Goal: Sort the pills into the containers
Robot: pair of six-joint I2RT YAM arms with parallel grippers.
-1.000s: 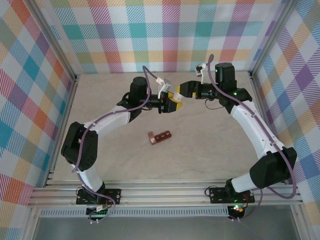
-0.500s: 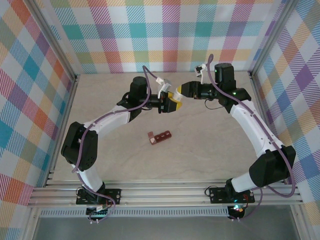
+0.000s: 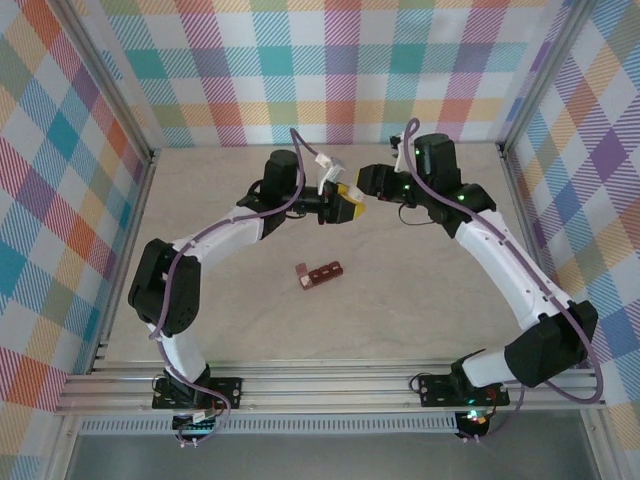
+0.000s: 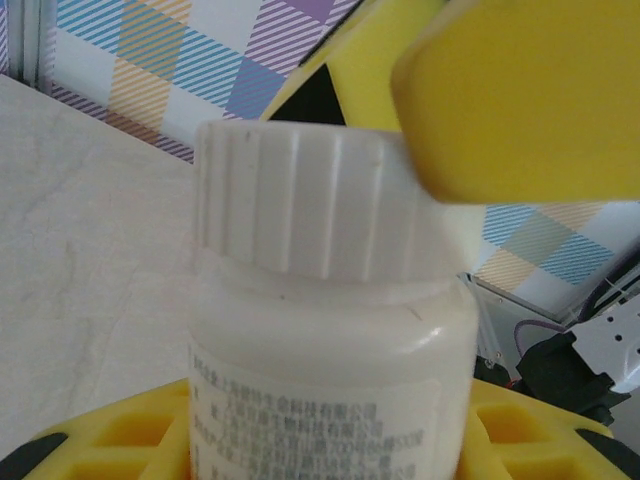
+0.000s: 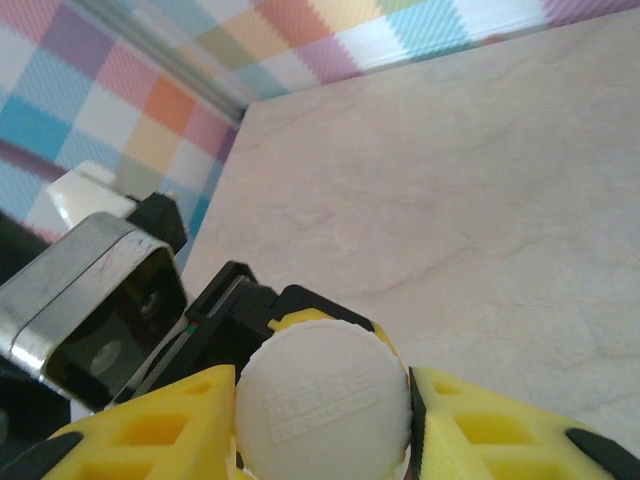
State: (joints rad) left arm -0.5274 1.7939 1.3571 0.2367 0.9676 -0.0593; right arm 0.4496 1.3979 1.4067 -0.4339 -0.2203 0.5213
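Mid-table on the beige stone-patterned table [image 3: 420,300], ringed by pastel checked walls [image 3: 330,70], the dark red-brown plastic strip of square lidded compartments [image 3: 320,273] lies alone. It is well apart from both my claws and nearer my bases than they are. Just right of it and farther back, my left claw [image 3: 346,206] is clamped on the body of a small white cylindrical plastic bottle [image 4: 330,340], its printed label sitting between my yellow left fingers [image 4: 110,440]. The bottle's white ribbed cap [image 5: 322,405] points toward my right claw [image 3: 358,190], which grips it. My yellow right fingers [image 5: 150,425] press either side of the cap in the right wrist view, and one of them lies against the cap's edge in the left wrist view.
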